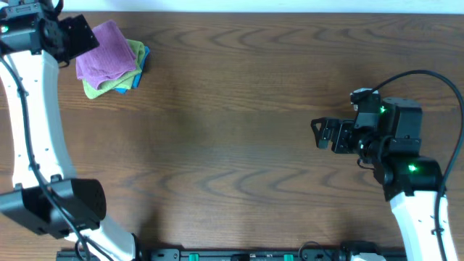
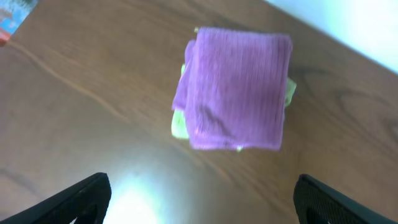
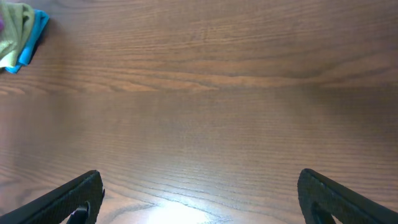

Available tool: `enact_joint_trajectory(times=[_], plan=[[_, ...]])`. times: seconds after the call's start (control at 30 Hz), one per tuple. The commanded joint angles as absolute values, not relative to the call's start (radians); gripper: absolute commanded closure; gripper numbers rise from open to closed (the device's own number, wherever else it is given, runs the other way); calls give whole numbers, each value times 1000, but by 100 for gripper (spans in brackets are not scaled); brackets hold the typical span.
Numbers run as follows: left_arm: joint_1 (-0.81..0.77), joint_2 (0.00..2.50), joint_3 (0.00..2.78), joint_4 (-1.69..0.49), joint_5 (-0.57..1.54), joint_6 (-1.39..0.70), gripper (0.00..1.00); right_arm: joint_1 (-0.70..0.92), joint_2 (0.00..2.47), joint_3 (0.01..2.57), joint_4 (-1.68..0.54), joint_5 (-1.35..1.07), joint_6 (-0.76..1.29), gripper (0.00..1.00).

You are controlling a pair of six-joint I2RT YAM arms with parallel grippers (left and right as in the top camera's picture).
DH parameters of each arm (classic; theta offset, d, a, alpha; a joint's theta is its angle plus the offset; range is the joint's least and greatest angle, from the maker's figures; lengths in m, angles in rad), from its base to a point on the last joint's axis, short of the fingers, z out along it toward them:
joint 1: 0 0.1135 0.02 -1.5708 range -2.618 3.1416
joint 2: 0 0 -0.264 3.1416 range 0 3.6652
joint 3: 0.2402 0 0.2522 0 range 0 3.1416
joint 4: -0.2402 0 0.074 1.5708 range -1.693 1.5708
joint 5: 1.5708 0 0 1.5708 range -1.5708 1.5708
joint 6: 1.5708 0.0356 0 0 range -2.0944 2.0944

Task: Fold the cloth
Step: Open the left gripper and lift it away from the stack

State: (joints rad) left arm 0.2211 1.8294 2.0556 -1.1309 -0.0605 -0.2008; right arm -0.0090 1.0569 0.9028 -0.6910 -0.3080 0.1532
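A folded purple cloth (image 1: pixel 106 52) lies on top of a stack of folded cloths, a green one (image 1: pixel 116 82) and a blue one (image 1: pixel 140 64), at the table's far left. In the left wrist view the purple cloth (image 2: pixel 239 88) lies flat and squared, with green showing under it. My left gripper (image 1: pixel 78 36) is open and empty just left of the stack; its fingers (image 2: pixel 202 199) point toward the cloths. My right gripper (image 1: pixel 322 134) is open and empty at the right side of the table, far from the cloths, its fingers (image 3: pixel 202 196) over bare wood.
The wooden table (image 1: pixel 239 123) spreads between the two arms. The stack's green and blue edges show at the top left of the right wrist view (image 3: pixel 22 34). The table's far edge (image 1: pixel 290 13) runs along the top.
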Motion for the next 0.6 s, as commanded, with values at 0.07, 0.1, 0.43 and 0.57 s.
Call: enact_joint_trajectory(times=[0.07, 0.1, 0.43, 0.57], plan=[[239, 1733, 2074, -1205, -112, -179, 5, -14, 1049, 900, -692, -319, 168, 1], [244, 1712, 2074, -1224, -111, -180, 5, -14, 1049, 900, -692, -319, 168, 1], [249, 1477, 2074, -1385, -142, -179, 5, -14, 1049, 900, -692, -319, 168, 1], [249, 1381, 2073, -1485, -141, -179, 5, -14, 1049, 900, -692, -319, 168, 1]])
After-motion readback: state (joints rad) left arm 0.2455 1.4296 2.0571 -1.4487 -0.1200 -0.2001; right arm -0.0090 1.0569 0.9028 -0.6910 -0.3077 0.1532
